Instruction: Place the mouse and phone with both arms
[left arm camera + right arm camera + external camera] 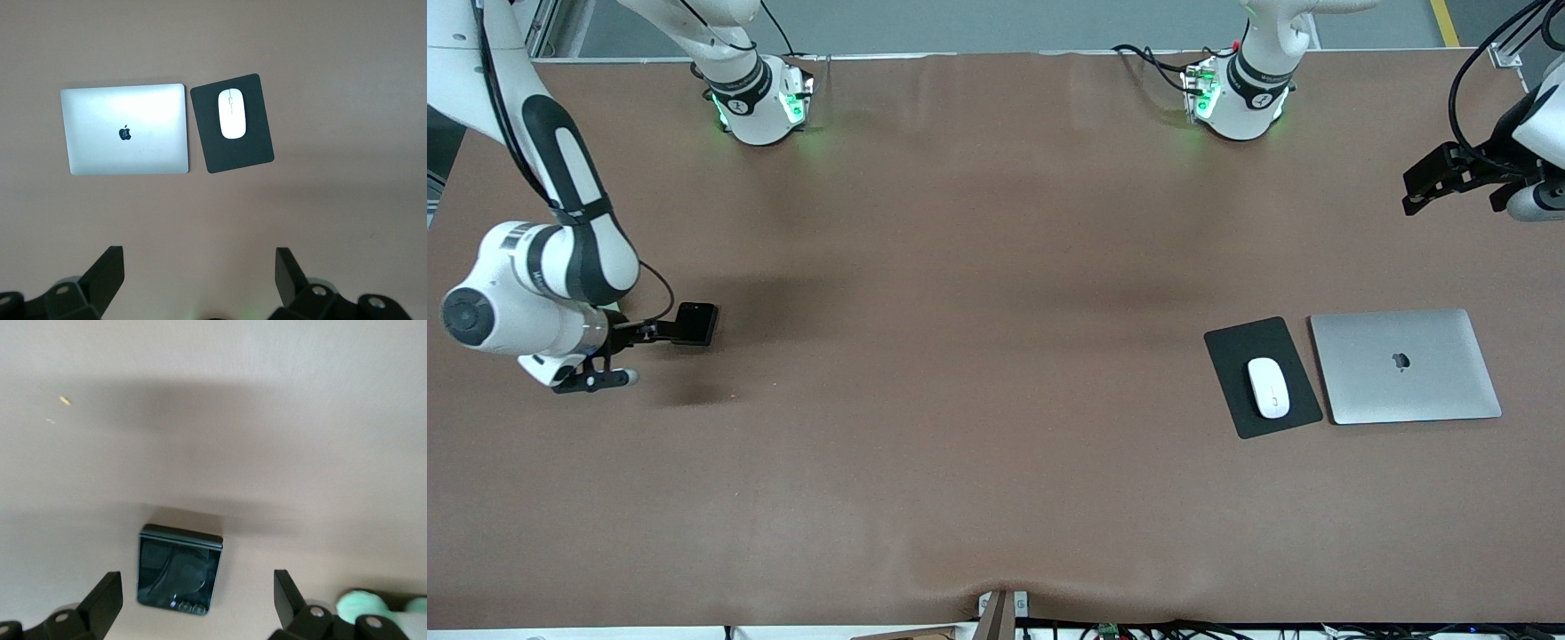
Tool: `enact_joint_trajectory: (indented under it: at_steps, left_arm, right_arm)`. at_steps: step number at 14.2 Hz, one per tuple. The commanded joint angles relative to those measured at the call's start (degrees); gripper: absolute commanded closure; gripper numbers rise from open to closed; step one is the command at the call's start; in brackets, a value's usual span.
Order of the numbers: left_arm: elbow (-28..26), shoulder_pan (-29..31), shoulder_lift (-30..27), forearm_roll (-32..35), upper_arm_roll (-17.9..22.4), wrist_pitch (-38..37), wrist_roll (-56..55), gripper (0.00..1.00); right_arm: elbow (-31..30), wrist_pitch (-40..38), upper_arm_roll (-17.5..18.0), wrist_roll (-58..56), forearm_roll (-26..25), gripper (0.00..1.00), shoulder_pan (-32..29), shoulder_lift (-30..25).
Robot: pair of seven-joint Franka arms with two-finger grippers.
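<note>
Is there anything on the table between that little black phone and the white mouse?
No. In the front view only bare brown table stretches between the phone and the mouse, which rests on its black pad.

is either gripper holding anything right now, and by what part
Nothing is held. The right gripper is open over the phone; the left gripper is open, away from the mouse.

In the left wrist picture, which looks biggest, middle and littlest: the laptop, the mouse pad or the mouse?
Biggest to littlest:
1. laptop
2. mouse pad
3. mouse, lying on the pad
</note>
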Motion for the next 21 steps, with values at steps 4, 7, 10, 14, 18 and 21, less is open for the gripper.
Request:
enact_joint_trajectory:
  at_steps: [4, 7, 10, 14, 18, 21]
  left_arm:
    - [-0.7, -0.1, -0.7, -0.5, 0.3, 0.6, 0.7, 0.00]
    - [-0.7, -0.1, -0.7, -0.5, 0.3, 0.6, 0.7, 0.00]
    - [-0.7, -0.1, -0.7, -0.5, 0.3, 1.0, 0.7, 0.00]
    - [-0.6, -0.1, -0.7, -0.5, 0.3, 1.0, 0.7, 0.00]
    - [-0.4, 0.0, -0.5, -0.7, 0.3, 1.0, 0.6, 0.00]
    - [0.1, 0.0, -0.2, -0.8, 0.4, 1.0, 0.2, 0.00]
  right_arm:
    - [20.7, -17.3, 0.7, 0.1, 0.0, 0.00, 1.1, 4.1]
    - [28.9, -21.4, 0.7, 0.1, -0.2, 0.00, 1.3, 3.9]
    - [37.8, -28.2, 0.6, 0.2, -0.8, 0.00, 2.1, 3.8]
    - [43.6, -30.7, 0.7, 0.1, -0.8, 0.00, 2.1, 2.4]
    - [43.6, -36.2, 1.2, 0.3, -0.1, 0.00, 2.7, -3.0]
    - [43.4, -42.3, 1.3, 0.4, 0.2, 0.00, 4.0, -8.0]
